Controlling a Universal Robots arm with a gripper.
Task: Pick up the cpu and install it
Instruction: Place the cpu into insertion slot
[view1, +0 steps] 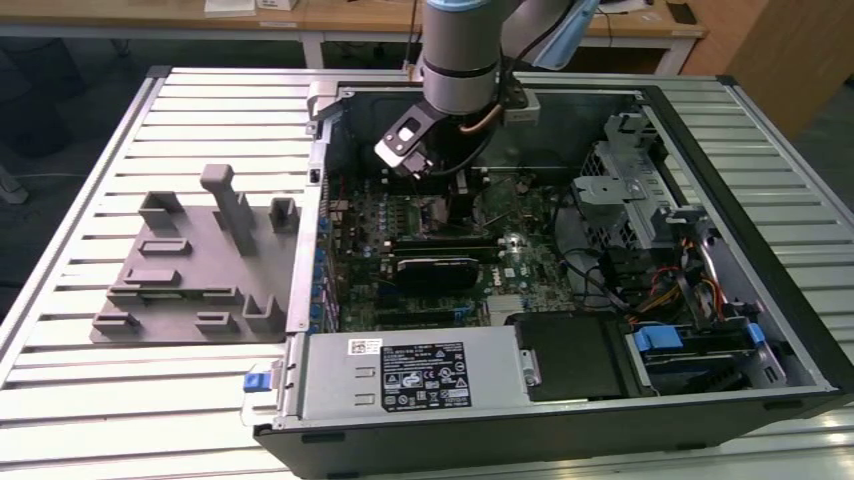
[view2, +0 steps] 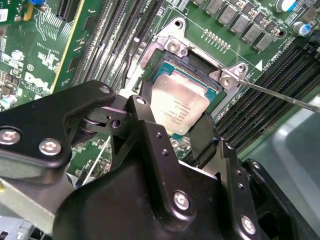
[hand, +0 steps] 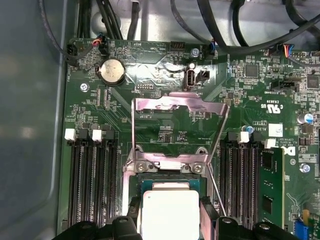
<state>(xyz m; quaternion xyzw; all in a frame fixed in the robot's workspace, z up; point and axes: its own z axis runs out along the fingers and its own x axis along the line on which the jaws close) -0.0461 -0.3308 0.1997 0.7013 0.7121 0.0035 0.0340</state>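
The tool (view2: 172, 112) is closed to the width of the cpu (view2: 182, 100): its two black fingers (view2: 145, 107) bear on opposite edges of the chip. The cpu sits in the socket frame (view2: 172, 45) on the green motherboard (hand: 165, 135), with faint grey print on its silver top. The load plate (hand: 175, 102) stands hinged open. In the exterior view the computer case (view1: 801, 330) lies open on the slatted counter (view1: 80, 400). A printed label (view1: 424, 372) covers the power supply.
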